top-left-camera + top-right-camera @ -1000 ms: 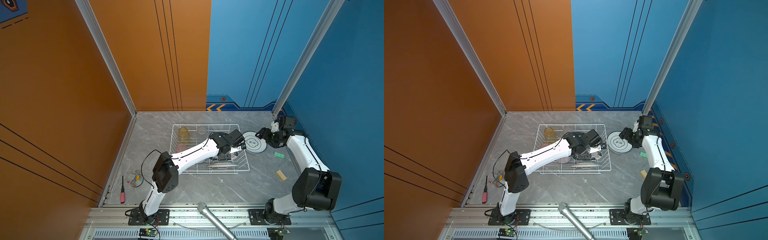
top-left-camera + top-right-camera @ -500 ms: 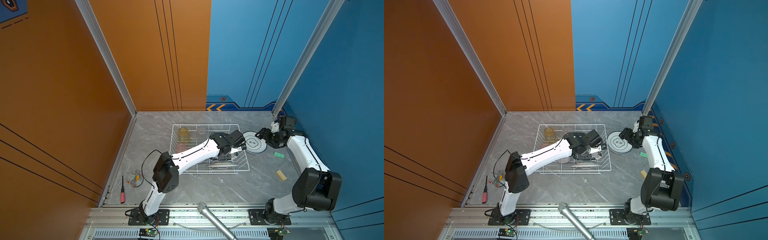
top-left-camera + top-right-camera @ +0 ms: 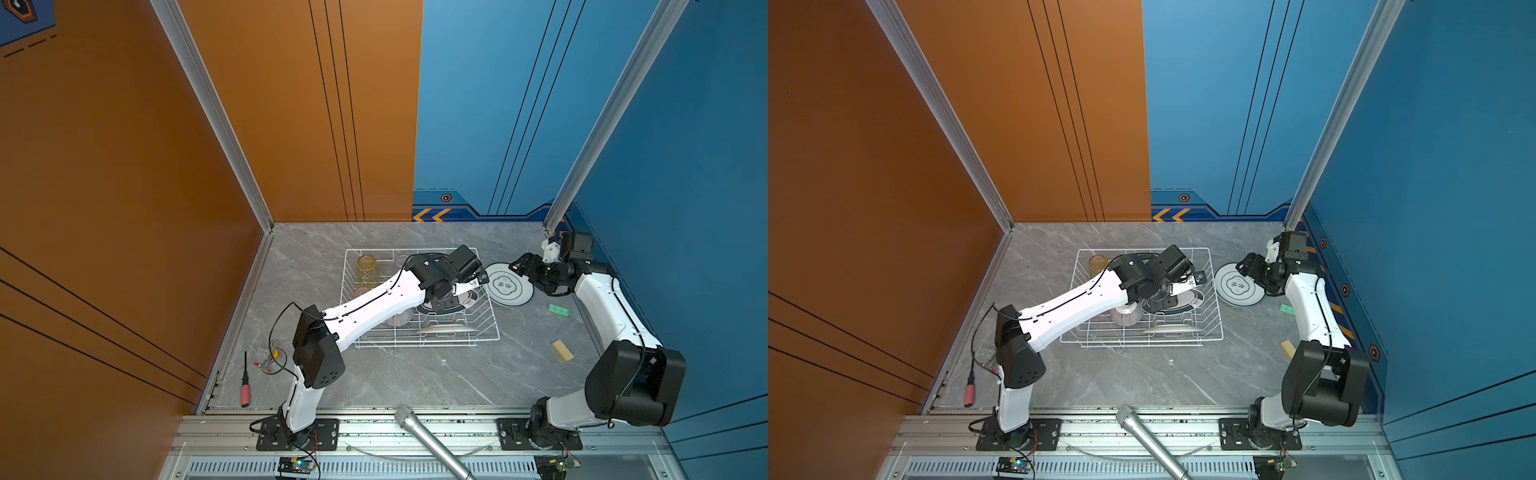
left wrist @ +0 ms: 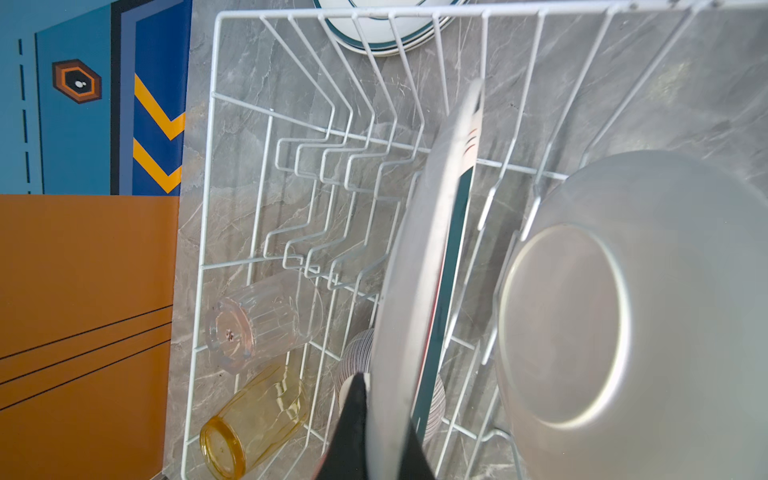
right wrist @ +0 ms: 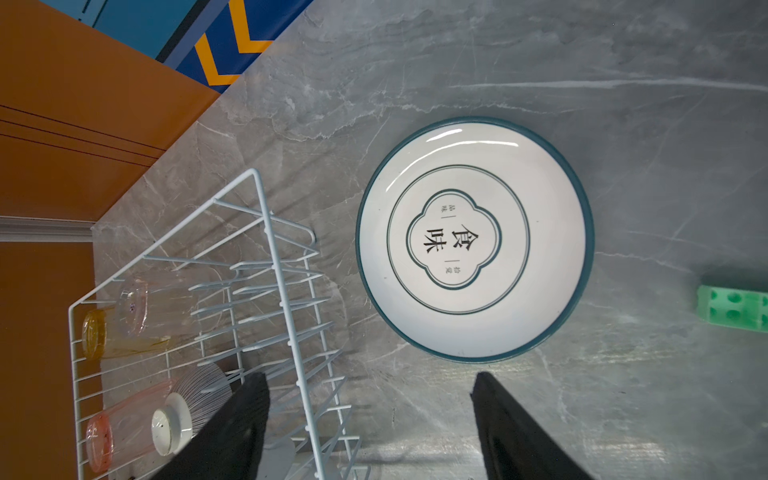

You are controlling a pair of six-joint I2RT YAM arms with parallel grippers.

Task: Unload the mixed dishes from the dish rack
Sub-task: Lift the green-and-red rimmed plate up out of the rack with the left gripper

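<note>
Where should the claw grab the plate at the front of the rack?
Probably its top rim, coming straight down. The plate seems to stand on edge between the wires of the rack, so only that thin upper edge is free to pinch.

marble table [image 3: 395,374] carries dish rack [image 3: 440,340], lettered plate [image 3: 509,286], green block [image 3: 559,310], wooden block [image 3: 562,350], screwdriver [image 3: 245,384]

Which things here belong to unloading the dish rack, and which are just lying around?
Job: dish rack, held plate, racked plate, unloaded plate, amber tumbler, clear tumbler, pink tumbler, striped bowl.
Lying about: screwdriver, green block, wooden block, microphone.
</note>
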